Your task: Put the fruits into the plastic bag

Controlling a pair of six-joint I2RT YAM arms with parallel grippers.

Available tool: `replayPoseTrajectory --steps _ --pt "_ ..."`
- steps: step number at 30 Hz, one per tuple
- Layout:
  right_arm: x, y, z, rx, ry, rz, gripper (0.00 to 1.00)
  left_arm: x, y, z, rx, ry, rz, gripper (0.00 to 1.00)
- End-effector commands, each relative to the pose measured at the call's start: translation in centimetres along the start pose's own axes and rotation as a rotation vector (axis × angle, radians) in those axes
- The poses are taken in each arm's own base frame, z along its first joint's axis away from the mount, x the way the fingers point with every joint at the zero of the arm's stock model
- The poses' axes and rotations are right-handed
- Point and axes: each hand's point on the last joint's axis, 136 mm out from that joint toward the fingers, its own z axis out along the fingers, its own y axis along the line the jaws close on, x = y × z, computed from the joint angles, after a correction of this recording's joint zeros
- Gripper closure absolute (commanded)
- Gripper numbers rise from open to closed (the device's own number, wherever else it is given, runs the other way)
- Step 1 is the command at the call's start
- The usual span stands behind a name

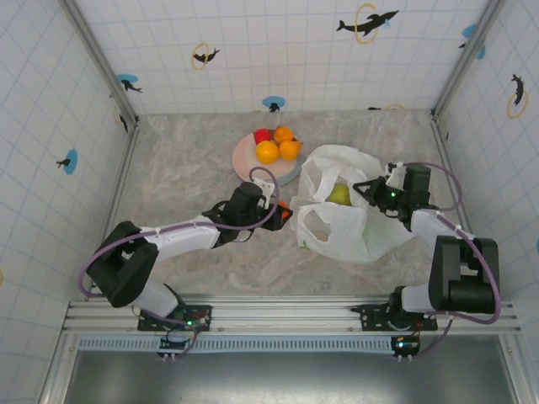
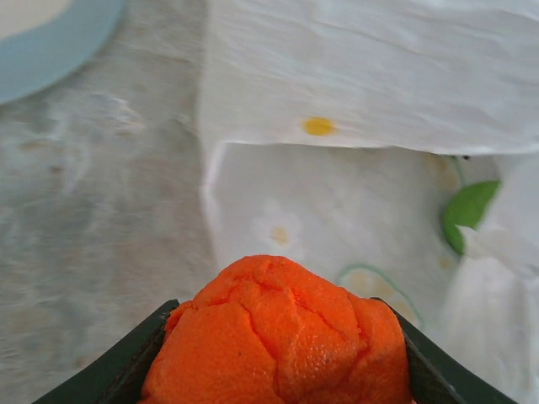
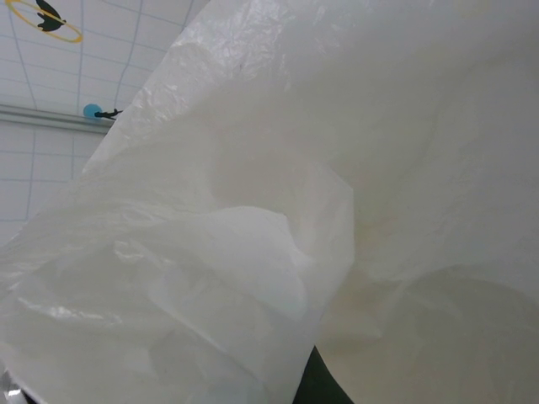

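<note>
Bagging stands partway: green fruit in plastic bag, four fruits on twelve-o'clock plate; left end effector grips an orange, right end effector pinches bag rim.

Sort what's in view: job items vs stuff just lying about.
Job: wrinkled orange round fruit in left pincer; yellow-green round fruit inside crinkly white thin-film plastic bag; three glossy orange round fruits; glossy red round fruit.
Lying about: pale pinkish round plate; dolphin wall stickers.
</note>
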Motion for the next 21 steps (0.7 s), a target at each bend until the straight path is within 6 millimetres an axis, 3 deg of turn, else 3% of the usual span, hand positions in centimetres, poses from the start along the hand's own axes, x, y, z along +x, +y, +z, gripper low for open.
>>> replayPoseTrajectory --steps 1,9,10,11,14,21 --pt "-0.9 1.5 -0.3 -0.03 -0.034 -0.043 1.0 -0.2 -1.6 1.8 0.043 0.013 -0.002 0.47" --pt "0.1 1.9 0.3 -0.033 -0.009 -0.052 1.0 -0.7 -5.0 6.2 0.141 0.065 0.024 0.47" --pt "0.4 1.9 0.4 -0.033 -0.002 -0.05 1.0 -0.1 -5.1 6.6 0.15 0.083 0.022 0.47" --pt "0.5 1.9 0.6 -0.034 0.002 -0.051 1.0 -1.5 -6.4 7.0 0.182 0.06 0.031 0.47" --pt "1.1 2.1 1.0 -0.04 0.017 -0.053 1.0 -2.2 -7.7 8.1 0.231 0.055 0.029 0.45" --pt "1.7 3.4 1.4 -0.062 0.038 -0.068 1.0 -4.5 -7.6 10.9 0.198 -0.004 -0.008 0.41"
